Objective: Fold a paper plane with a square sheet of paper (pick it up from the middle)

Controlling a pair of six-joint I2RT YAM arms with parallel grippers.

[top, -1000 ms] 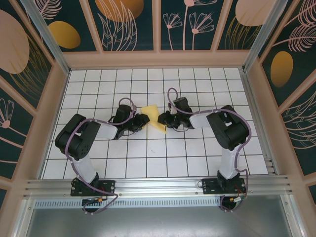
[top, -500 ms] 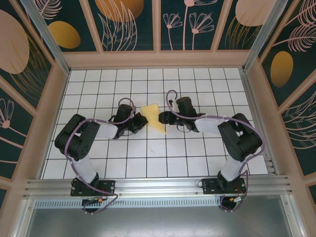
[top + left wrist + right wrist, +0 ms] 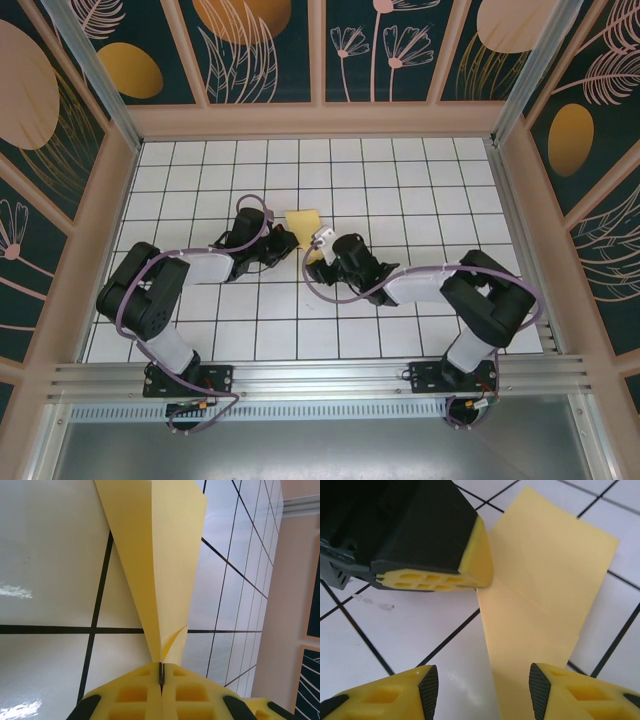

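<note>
The sheet of paper [image 3: 160, 565] is a creased yellow wedge lying on the white tiles, narrow end toward my right gripper. My left gripper is shut on the paper's left edge. In the top view the paper [image 3: 302, 220] lies mid-table, with the left gripper [image 3: 284, 241] at its left edge. My right gripper [image 3: 484, 690] stands open just above the tiles, and the paper [image 3: 545, 595] runs between its fingertips without touching them. The left gripper's finger [image 3: 437, 577] lies on the paper's left edge there. From above, the right gripper [image 3: 322, 243] covers the paper's near part.
White tiles with black grid lines [image 3: 400, 180] stretch all round the paper. Wooden walls [image 3: 320, 120] close in the back and both sides. An aluminium rail [image 3: 320, 375] runs along the near edge by the arm bases.
The right arm has turned its gripper, which now points at the paper from the near right. The left gripper has stayed on the paper.
</note>
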